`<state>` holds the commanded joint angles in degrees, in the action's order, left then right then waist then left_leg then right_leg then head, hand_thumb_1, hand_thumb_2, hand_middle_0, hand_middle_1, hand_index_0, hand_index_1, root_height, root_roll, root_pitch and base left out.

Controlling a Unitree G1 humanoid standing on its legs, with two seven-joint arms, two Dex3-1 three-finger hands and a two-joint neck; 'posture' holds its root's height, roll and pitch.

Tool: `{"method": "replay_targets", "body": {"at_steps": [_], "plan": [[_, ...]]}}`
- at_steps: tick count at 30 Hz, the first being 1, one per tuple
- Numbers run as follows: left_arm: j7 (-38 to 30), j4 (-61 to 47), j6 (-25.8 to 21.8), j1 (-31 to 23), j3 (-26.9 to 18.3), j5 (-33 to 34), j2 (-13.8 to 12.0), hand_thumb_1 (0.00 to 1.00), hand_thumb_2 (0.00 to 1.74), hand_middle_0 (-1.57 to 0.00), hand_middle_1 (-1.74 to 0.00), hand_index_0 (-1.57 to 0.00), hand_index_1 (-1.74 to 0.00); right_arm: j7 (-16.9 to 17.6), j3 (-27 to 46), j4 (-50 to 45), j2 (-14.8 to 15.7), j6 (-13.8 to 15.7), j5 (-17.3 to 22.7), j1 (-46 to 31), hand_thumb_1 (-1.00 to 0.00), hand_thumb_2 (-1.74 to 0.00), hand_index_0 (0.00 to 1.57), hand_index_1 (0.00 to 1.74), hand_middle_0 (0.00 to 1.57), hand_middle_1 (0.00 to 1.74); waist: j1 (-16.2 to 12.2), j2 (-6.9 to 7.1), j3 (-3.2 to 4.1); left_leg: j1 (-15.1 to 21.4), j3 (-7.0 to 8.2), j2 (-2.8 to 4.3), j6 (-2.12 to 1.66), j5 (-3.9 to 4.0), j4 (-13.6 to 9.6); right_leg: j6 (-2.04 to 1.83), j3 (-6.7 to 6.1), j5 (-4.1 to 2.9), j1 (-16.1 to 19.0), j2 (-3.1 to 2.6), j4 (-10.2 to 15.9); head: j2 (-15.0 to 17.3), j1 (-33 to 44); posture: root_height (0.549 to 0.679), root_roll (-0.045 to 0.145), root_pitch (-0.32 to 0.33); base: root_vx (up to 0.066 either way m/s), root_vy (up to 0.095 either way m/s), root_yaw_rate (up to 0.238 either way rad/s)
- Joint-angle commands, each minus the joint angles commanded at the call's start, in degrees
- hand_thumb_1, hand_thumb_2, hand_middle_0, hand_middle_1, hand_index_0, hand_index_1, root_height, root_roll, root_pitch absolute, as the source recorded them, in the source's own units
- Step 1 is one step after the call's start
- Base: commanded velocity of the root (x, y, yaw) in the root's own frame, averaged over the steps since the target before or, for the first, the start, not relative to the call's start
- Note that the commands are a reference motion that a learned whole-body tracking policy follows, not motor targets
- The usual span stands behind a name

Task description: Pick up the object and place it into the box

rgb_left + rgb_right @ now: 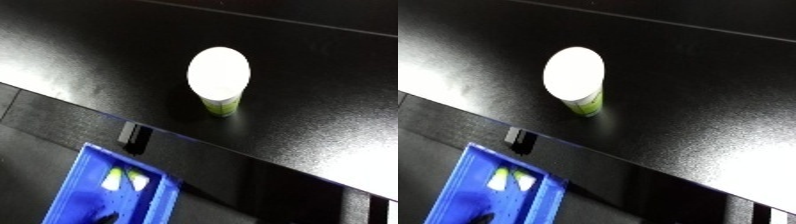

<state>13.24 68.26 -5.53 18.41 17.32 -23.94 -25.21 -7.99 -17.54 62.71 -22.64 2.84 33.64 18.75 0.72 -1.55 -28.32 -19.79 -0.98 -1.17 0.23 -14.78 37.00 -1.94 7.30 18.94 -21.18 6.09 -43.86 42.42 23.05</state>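
Note:
A small cup (219, 80) with a white lid and a green and white side stands upright on the black table (107, 60), near the middle of both views. A blue bin (111, 192) sits below the table's near edge at the lower left, with a couple of yellow-green and white items (124, 179) inside it. The black fingertips of a hand show at the bottom of both views.
A small black block (133, 134) sits on the table's front edge, between the cup and the bin. Bright glare lies on the table top at the left and at the lower right (355, 165).

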Motion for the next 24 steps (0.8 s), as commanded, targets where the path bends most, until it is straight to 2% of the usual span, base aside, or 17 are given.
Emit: {"method": "replay_targets", "body": {"at_steps": [8, 18, 21, 24], "plan": [[1.2, 0.5, -2.0, -0.2, -1.4, -2.8, 0.4, 0.00, 0.00, 0.00, 0.00, 0.00, 0.00, -0.7, -0.1, 2.7, 0.7, 0.7, -0.6, -0.5, 0.00, 0.00, 0.00, 0.00, 0.00, 0.00, 0.6, 0.24, 0.08, 1.2, -0.24, 0.11, 0.19, -0.48, -0.1, -0.15, 0.52, 0.37, 1.3, 0.52, 0.2, 2.8, 2.7, 0.638, 0.040, -0.054, 0.021, 0.008, 0.019], [4.1, -5.2, -5.6, -0.4, -2.5, -6.0, 0.5, 0.00, 0.00, 0.00, 0.00, 0.00, 0.00, -0.8, 0.3, 3.2, 0.7, 0.8, -0.5, -1.4, 0.00, 0.00, 0.00, 0.00, 0.00, 0.00, 1.2, 0.25, 0.01, 1.6, -0.43, 0.12, 0.25, -0.94, -0.1, -0.41, 0.79, 0.52, 1.8, 0.69, 0.2, 2.2, 1.3, 0.637, 0.035, -0.058, 0.004, 0.010, 0.019], [10.4, -9.8, -3.2, -0.3, -1.6, -6.3, -0.1, 0.00, 0.00, 0.00, 0.00, 0.00, 0.00, -0.8, 0.7, 2.8, 0.4, 1.0, -0.5, -1.9, 0.00, 0.00, 0.00, 0.00, 0.00, 0.00, 1.5, 0.04, -0.17, 1.6, -0.57, 0.03, 0.29, -1.08, -0.1, -0.62, 0.82, 0.39, 1.9, 0.79, 0.3, 1.2, 0.4, 0.638, 0.034, -0.058, -0.001, 0.014, 0.023], [23.2, -18.6, 2.9, -0.9, 1.1, -8.0, -1.6, 0.00, 0.00, 0.00, 0.00, 0.00, 0.00, -0.8, 1.2, 1.5, -0.4, 0.9, -0.7, -2.7, 0.00, 0.00, 0.00, 0.00, 0.00, 0.00, 1.7, -0.41, -0.56, 1.7, -0.75, -0.07, 0.39, -1.32, -0.3, -0.95, 0.82, 0.12, 2.1, 0.96, 0.6, -0.4, -0.9, 0.639, 0.033, -0.057, -0.010, 0.019, 0.005]]}}
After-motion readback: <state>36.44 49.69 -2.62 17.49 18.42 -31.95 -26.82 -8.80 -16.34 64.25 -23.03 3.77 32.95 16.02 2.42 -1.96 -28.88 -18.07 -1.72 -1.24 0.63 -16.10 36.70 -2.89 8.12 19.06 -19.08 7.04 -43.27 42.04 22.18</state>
